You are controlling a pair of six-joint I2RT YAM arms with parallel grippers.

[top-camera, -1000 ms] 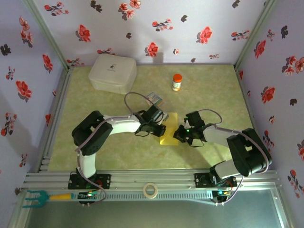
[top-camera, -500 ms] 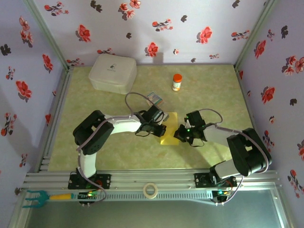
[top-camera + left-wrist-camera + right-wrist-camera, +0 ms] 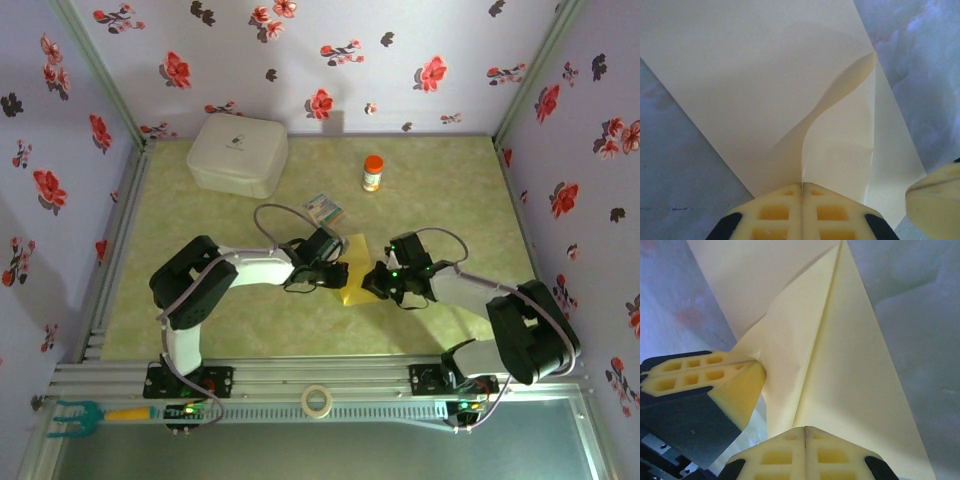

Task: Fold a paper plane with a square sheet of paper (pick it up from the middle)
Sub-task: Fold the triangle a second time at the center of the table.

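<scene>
The yellow square sheet of paper (image 3: 356,262) is at the table's middle, folded to a pointed shape with a long crease (image 3: 825,330). My left gripper (image 3: 342,276) is at its left edge. In the left wrist view that gripper (image 3: 802,186) is shut on an upright curled flap of the sheet (image 3: 755,75). My right gripper (image 3: 373,281) is at the sheet's right side; in the right wrist view it (image 3: 805,430) is shut on the paper's near end at the crease. The left gripper's fingers (image 3: 705,375) show just to its left, pinching the same sheet.
A white box (image 3: 238,153) stands at the back left. An orange-capped bottle (image 3: 372,173) is at the back centre. A small printed packet (image 3: 324,209) lies just behind the left gripper. A tape roll (image 3: 317,401) rests on the front rail.
The left wrist has shifted slightly left and toward the near edge with the paper. The right gripper has followed a little. Both stay shut on the sheet.
</scene>
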